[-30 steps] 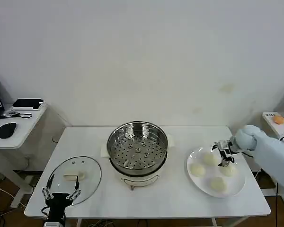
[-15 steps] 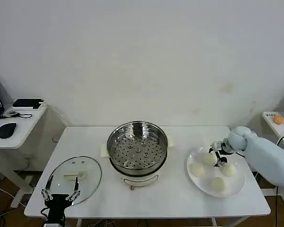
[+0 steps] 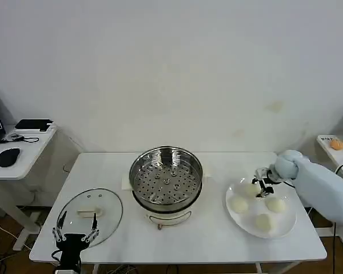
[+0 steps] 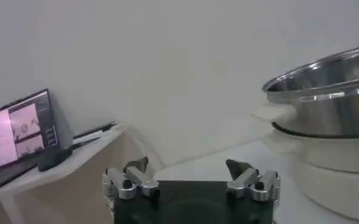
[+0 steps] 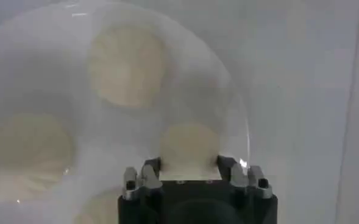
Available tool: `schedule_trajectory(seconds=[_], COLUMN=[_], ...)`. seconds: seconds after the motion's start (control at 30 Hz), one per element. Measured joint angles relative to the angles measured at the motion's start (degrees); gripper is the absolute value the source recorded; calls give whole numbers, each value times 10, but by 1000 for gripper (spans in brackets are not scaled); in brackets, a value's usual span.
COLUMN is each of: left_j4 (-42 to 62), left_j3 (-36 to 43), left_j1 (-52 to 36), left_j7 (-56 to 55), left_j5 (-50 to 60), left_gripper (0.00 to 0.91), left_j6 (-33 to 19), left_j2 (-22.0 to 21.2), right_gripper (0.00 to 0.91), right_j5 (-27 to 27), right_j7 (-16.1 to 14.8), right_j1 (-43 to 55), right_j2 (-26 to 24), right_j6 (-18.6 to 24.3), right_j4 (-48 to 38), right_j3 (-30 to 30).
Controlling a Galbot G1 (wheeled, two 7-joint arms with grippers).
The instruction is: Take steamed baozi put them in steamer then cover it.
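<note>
The steamer stands empty at the table's middle; its steel wall also shows in the left wrist view. The glass cover lies flat at the front left. My left gripper hangs open over the cover's near edge, holding nothing. On the white plate at the right lie three baozi. My right gripper is at the plate's far side, shut on a fourth baozi, with a finger against each side.
A low side table at the left carries a mouse and a dark device. A lit screen stands there in the left wrist view. A small stand with an orange thing is at the far right.
My right gripper has shifted left and toward the plate's far side, from over the right baozi to the far one. The left arm has barely moved.
</note>
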Motion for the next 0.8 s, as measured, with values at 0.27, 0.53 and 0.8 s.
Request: schedule_trajectory(seconds=[0.27, 0.53, 0.8], left_j4=[6, 8, -1], left_j3=[-4, -7, -10], left_j1=[-5, -11, -13], left_j7=[0, 9, 31], left_j5=[-8, -51, -155], left_gripper=[907, 907, 907], left_j6=[2, 19, 42], left_j2=[10, 20, 25], right_gripper=[635, 635, 635], right_j5=[53, 121, 177], right_j7=[0, 5, 5], right_j1=[79, 197, 267], right_j2=[-14, 16, 74], right_j6=[-6, -12, -4], right_j4=[47, 84, 105], right_j3=[-35, -93, -142])
